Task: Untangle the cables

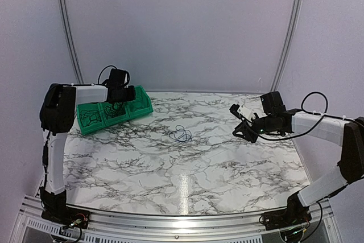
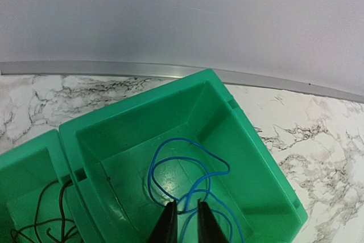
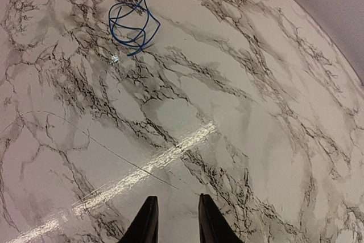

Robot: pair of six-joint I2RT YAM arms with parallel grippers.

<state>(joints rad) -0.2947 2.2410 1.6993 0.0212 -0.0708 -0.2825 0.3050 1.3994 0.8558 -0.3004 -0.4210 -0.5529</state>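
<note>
**Thin cables on a marble table and in a green tray**

The table [image 1: 187, 169] has a glossy top with a white marble pattern and dark veins, and a bright strip of light reflects on it. Near its middle lies one blue coil [image 1: 182, 135]. It is a very thin, flexible wire bent into a few overlapping loops, lying flat on the surface and well apart from both arms.

At the far left stands a green tray [image 1: 142, 108] of smooth, hard-looking plastic, with three rectangular compartments in a row. The right-end compartment holds a second blue cable [image 2: 187, 160], spread in open, rounded loops on its floor. The neighbouring compartment holds thin black cables [image 2: 42, 220]; how many there are I cannot count. So two blue cables are visible, one on the table and one in the tray.

The left gripper [image 2: 185, 204] hangs over the right-end compartment. Its two dark, tapered fingers have only a narrow gap between them. The blue cable passes just at their tips, and I cannot tell whether it is pinched or only lies behind them.

The right gripper [image 3: 177, 197] hovers above the table on the right side. Its two fingers are parted by a moderate gap, with nothing between them. Near it a hair-thin dark line [image 3: 85, 135] curves over the marble; whether it is a wire or a vein I cannot tell.
</note>
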